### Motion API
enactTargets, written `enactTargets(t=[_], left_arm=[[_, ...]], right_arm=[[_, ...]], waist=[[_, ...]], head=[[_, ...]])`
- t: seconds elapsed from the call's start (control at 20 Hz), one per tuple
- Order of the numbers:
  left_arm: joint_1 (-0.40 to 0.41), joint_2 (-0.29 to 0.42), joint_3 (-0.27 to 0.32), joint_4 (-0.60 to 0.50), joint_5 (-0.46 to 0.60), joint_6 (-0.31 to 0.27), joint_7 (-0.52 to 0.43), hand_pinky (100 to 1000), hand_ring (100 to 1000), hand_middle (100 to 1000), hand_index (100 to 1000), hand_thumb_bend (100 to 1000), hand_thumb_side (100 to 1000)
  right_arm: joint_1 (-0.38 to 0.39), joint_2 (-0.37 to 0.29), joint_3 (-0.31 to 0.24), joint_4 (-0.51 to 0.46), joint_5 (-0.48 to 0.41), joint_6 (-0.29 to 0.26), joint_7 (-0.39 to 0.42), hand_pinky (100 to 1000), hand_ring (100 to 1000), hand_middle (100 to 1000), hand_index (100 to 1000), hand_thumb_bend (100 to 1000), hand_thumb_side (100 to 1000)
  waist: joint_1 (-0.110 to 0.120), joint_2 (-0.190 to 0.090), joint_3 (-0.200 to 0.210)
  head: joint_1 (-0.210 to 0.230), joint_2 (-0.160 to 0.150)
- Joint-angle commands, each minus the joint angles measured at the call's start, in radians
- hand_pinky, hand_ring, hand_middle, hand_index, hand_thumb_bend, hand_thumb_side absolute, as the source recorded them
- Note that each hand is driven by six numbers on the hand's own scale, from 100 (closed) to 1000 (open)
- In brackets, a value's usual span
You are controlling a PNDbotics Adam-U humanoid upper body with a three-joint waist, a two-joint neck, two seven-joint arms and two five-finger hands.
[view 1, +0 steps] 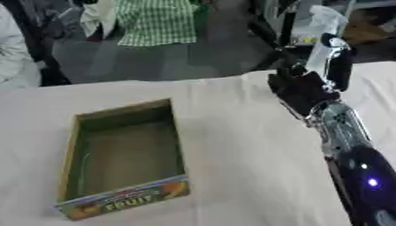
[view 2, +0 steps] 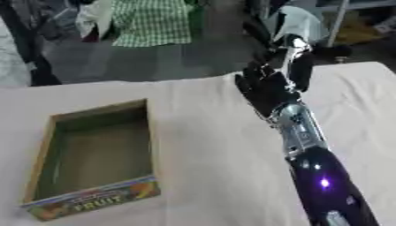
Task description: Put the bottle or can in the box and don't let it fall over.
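Pale cloth covers the table [view 1: 232, 145] before us, and beyond its far edge lies a dim floor with a checked green garment hanging at the back. On the near left of the cloth sits the box [view 1: 123, 159], an open cardboard tray with a printed fruit label on its near wall, its long axis running from near to far and nothing inside it that we can see.

Our right hand [view 1: 306, 88] is raised at the far right of the table, the arm coming up from the near right corner. Its fingers are curled round the bottle [view 1: 323, 48], a clear plastic one, held roughly upright with its top leaning a little to the far side; the upper part shows above the hand and the lower part is hidden by the fingers. We judge the bottle to be off the cloth, carried in the air, though its base is not visible. Our left hand shows in neither view.

What the coming move turns on, as we judge it: the box lies to the left of the held bottle and nearer to us, well apart from it. The carry must therefore run leftward and toward us, across bare cloth, then down into the open tray with the bottle kept upright so that it stands on the box floor.
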Motion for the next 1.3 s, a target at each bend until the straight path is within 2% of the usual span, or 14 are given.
enactTargets(t=[0.05, 1.3], left_arm=[[-0.006, 0.017, 0.005, -0.019, -0.002, -0.001, -0.004, 827, 857, 796, 823, 836, 623], [-0.005, 0.014, -0.001, -0.019, -0.004, 0.002, -0.015, 828, 858, 797, 822, 834, 623]], right_arm=[[-0.019, -0.023, -0.011, -0.008, 0.008, -0.009, 0.001, 100, 105, 271, 982, 267, 898], [-0.08, -0.046, -0.043, 0.088, 0.042, -0.034, 0.012, 100, 106, 272, 978, 261, 908]], waist=[[0.001, -0.012, 0.001], [0.011, -0.006, 0.011]], head=[[0.0, -0.014], [-0.009, -0.022]])
